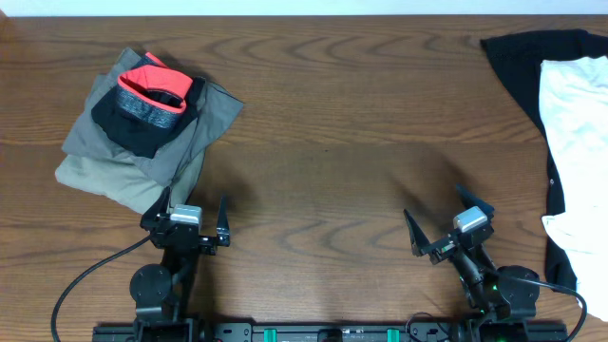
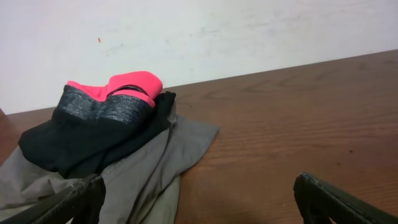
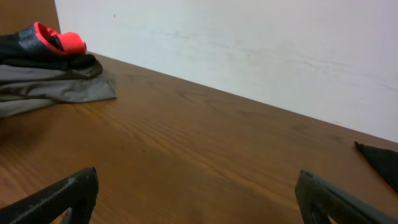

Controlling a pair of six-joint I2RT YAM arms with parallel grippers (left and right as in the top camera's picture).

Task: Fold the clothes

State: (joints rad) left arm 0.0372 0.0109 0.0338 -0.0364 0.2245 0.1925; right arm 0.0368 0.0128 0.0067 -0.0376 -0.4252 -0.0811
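1. Clothes [image 1: 570,104] not yet folded lie at the far right edge of the table [image 1: 342,114]. A white garment [image 1: 579,152] is spread loose on top of a black garment [image 1: 518,62], and both are partly cut by the frame edge.
2. At the far left is a pile [image 1: 142,142] that looks folded: grey pieces below, and a black piece w/ a pink-grey waistband [image 1: 150,95] on top.
3. Left gripper [image 1: 196,199]: claw is spread wide w/ nothing between the fingers. It hangs just beside the near corner of the pile. I cannot tell if it touches.
4. Right gripper [image 1: 432,201]: claw is also spread wide and empty. The right wrist view catches only a tip of the black garment at its right side.
5. Handling (my judgement): the fabric is thin, soft and light, w/ no stiffness. It will probably sag and wrinkle when lifted, and slide easily on the smooth wood. It is not fragile.
6. Where to hold: at edges or corners, e.g. the left border of the white garment. Pinch one layer only, so the black one below does not come w/ it. Probably both arms are needed, one per corner, to drag it to the table centre and flatten it.
7. Progress, approx.: part is done, and at least two pieces remain.
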